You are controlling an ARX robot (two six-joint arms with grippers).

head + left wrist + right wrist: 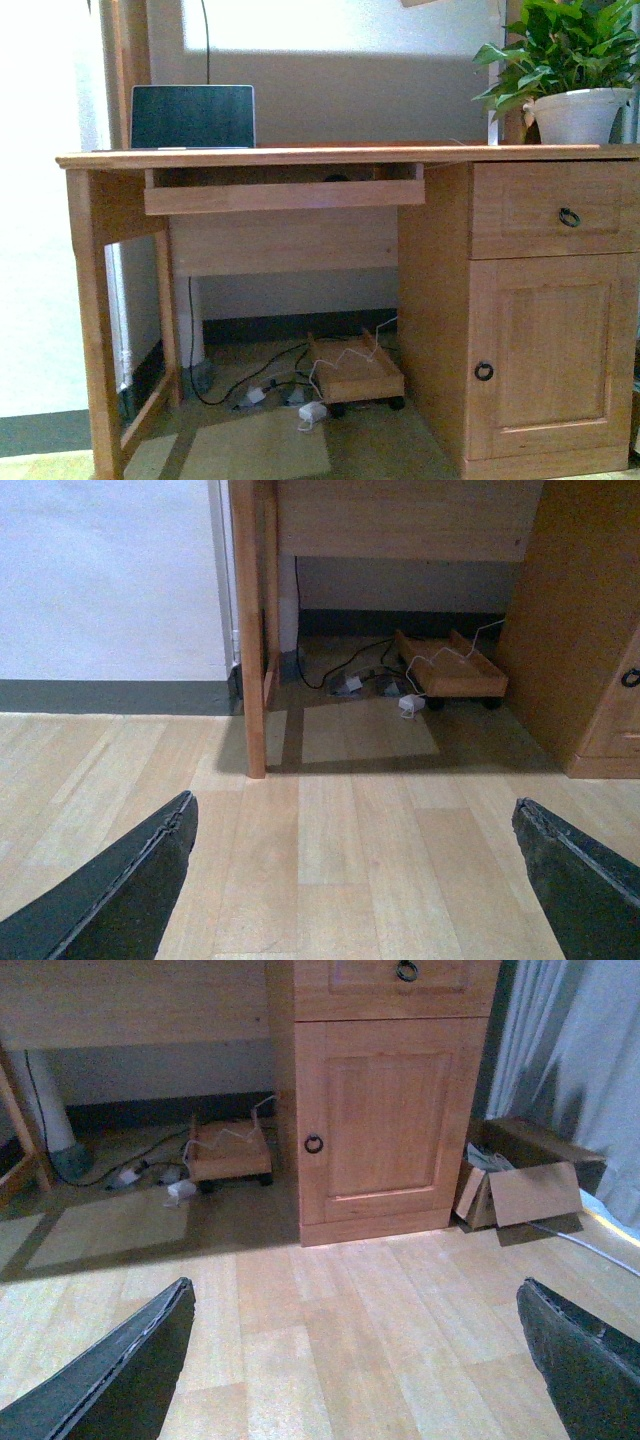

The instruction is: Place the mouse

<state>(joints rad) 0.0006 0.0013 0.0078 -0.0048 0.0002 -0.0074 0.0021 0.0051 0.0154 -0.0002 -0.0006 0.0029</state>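
Only a small dark rounded hump, apparently the top of the mouse (336, 178), shows over the front lip of the pull-out tray (284, 194) under the desk top (340, 155). Neither arm appears in the front view. My left gripper (355, 880) is open over bare wood floor, in front of the desk's left leg (250, 630); its dark fingers (120, 900) hold nothing. My right gripper (355, 1360) is open too, low over the floor in front of the cupboard door (385, 1120), with nothing between its fingers (585, 1360).
A laptop (192, 116) stands open at the desk's back left and a potted plant (578, 115) at the right. A wheeled wooden stand (355, 375) and cables (345, 675) lie under the desk. An open cardboard box (525, 1185) sits by a curtain.
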